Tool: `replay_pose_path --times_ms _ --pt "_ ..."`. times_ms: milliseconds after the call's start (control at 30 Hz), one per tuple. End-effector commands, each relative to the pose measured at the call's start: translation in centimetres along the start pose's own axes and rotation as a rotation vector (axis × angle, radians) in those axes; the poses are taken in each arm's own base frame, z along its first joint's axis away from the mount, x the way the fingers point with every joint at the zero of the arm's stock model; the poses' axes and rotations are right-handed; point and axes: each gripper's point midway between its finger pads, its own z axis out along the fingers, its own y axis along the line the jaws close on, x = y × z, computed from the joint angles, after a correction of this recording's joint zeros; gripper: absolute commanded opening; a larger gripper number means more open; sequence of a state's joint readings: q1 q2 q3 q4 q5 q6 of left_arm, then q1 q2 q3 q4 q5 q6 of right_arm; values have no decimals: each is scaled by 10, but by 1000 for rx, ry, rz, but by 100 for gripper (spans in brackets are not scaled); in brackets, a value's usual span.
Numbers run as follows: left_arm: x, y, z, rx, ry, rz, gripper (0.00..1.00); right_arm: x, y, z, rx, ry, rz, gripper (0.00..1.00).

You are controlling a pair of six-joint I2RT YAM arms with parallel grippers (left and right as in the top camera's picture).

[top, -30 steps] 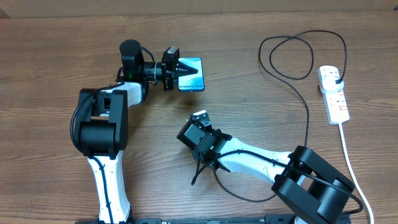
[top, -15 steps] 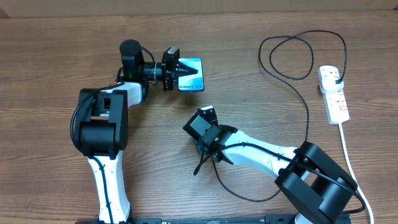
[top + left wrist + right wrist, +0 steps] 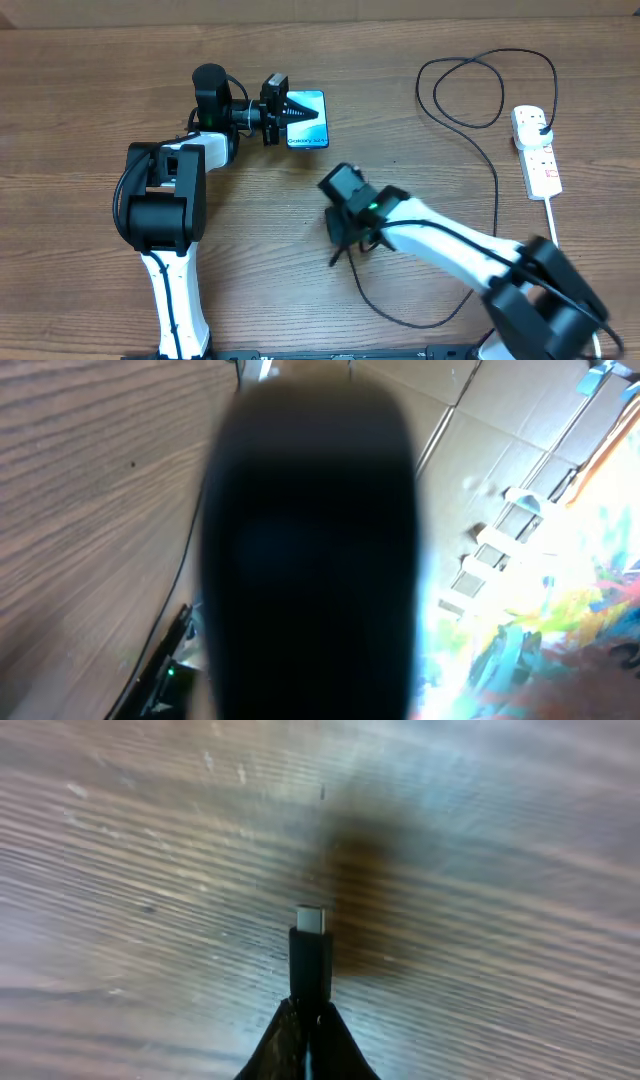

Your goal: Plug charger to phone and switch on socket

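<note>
Left gripper [image 3: 285,112] is at the far side of the worktop [image 3: 100,80], its jaws clamped on the left long side of the phone [image 3: 310,120]. The teal screen faces up and the free long edge points toward the socket side. The left wrist view gives almost nothing here: one big dark blur filling the middle.

Over to the right gripper [image 3: 310,1012] at mid-worktop. Its jaws are pinched shut on the charger [image 3: 470,95], with the connector tip [image 3: 311,952] poking straight out past the fingertips, metal end showing, just above the wood grain. It is well apart from the phone, nearer the front edge.

The black cable trails back under the right arm, then climbs in a wide loop to its plug [image 3: 541,125], seated in the far end of the socket [image 3: 540,165], which lies flat along the right edge.
</note>
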State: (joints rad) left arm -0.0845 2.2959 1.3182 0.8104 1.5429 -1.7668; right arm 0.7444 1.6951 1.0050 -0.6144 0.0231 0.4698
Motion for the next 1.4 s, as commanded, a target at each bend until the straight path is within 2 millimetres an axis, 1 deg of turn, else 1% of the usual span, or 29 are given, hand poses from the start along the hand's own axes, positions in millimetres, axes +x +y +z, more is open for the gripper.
replay_pose_path --times_ms 0,100,133,233,300,433,533,600,633,700,767,800,867,933,967,1000,1033,1100,1167,1233,1367 --pt "-4 -12 0 4 -16 88 5 -16 2 -35 -72 -73 -33 4" --pt "-4 -12 0 4 -16 98 4 -18 4 -46 -102 -86 -41 4" --pt "-3 -12 0 4 -16 127 4 -20 8 -53 -127 -102 -47 4" --pt "-2 -11 1 2 -9 209 4 -21 13 -63 -163 -119 -51 4" --pt "1 -11 5 -1 9 284 4 -14 26 -69 -239 -89 -96 4" --pt "5 -9 18 -5 29 387 4 -5 33 -70 -288 -43 -97 4" --pt "6 -8 25 -7 34 426 4 4 34 -72 -321 2 -87 4" --pt "7 -7 31 -8 40 441 4 7 30 -74 -352 39 -54 4" --pt "8 -7 33 -9 45 447 4 5 27 -75 -358 41 -37 4" --pt "10 -6 38 -10 50 449 4 -2 15 -75 -357 38 7 4" --pt "6 -6 42 -12 30 437 4 -8 3 -75 -344 33 60 4" --pt "3 -6 44 -14 7 427 4 -13 -6 -75 -336 24 91 4" --pt "-3 -5 47 -17 -25 409 4 -17 -16 -75 -327 15 119 4" --pt "-5 -5 48 -18 -42 411 4 -18 -19 -75 -323 13 126 4" --pt "-7 -6 48 -18 -52 410 4 -17 -18 -74 -323 10 93 13" --pt "-10 -6 45 -17 -66 413 4 -16 -18 -73 -307 5 64 43" --pt "-11 -7 44 -17 -72 413 4 -15 -18 -72 -287 1 39 49" --pt "-12 -7 40 -15 -78 412 4 -12 -19 -69 -227 -9 -6 65" --pt "-13 -7 38 -15 -81 407 4 -7 -17 -65 -148 -23 -63 74" --pt "-14 -6 36 -16 -85 401 4 -4 -13 -63 -67 -52 -126 78" --pt "-17 -8 30 -14 -103 401 4 1 -4 -58 30 -87 -217 79"
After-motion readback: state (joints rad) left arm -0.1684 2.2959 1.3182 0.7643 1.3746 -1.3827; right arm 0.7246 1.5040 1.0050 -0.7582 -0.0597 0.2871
